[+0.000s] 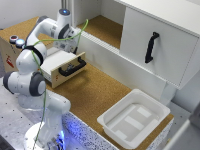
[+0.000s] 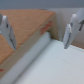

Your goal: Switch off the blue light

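Cork-brown board covers the worktop, and you see white cabinetry along its far side — an upper door with a black handle at about 2 o'clock in the exterior view. A white drawer with a black pull stands open near the middle of the arm's reach, and a white plastic tray sits at 4 o'clock on the worktop's edge.

Your target, the blue light, sits on top of a small wooden box at 9 o'clock, beside a red-capped button; the arm's own links crowd that corner and partly hide the box. A red mark shows on the box's side, too blurred to read.

In the wrist view the gripper has its fingers spread wide apart with nothing between them — below them you see cork surface and a white drawer edge.
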You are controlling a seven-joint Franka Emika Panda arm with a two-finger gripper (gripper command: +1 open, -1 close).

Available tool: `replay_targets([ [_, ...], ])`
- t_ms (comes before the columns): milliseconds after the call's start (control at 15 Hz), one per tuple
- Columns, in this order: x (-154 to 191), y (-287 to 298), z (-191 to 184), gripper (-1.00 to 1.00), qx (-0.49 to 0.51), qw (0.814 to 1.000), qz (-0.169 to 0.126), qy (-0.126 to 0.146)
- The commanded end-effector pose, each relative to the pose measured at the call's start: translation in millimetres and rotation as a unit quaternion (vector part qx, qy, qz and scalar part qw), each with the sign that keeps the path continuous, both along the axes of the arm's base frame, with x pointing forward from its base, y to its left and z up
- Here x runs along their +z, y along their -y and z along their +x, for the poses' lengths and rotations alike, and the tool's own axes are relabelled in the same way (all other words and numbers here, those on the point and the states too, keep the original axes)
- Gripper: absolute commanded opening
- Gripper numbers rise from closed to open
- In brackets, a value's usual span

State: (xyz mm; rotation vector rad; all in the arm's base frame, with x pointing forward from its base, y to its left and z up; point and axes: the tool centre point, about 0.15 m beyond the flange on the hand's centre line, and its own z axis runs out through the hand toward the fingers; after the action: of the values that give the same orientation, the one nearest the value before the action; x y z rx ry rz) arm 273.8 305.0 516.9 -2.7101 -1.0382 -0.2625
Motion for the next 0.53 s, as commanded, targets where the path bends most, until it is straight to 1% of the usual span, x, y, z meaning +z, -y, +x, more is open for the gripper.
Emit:
replay_targets([
  [0, 47.2, -121.0, -15.5, 1.0, 0.123, 0.983, -0.118, -0.069],
  [200, 54.0, -159.9, -38.2, 1.0, 0.165, 0.976, -0.126, -0.072],
  [267, 51.8, -169.7, -46.8, 1.0, 0.175, 0.973, -0.131, -0.074],
  [333, 47.3, -177.8, -56.4, 1.0, 0.186, 0.971, -0.128, -0.073],
  [400, 41.3, -182.2, -65.2, -1.0, 0.199, 0.97, -0.123, -0.072],
  [467, 37.0, -183.7, -72.1, -1.0, 0.199, 0.971, -0.118, -0.068],
])
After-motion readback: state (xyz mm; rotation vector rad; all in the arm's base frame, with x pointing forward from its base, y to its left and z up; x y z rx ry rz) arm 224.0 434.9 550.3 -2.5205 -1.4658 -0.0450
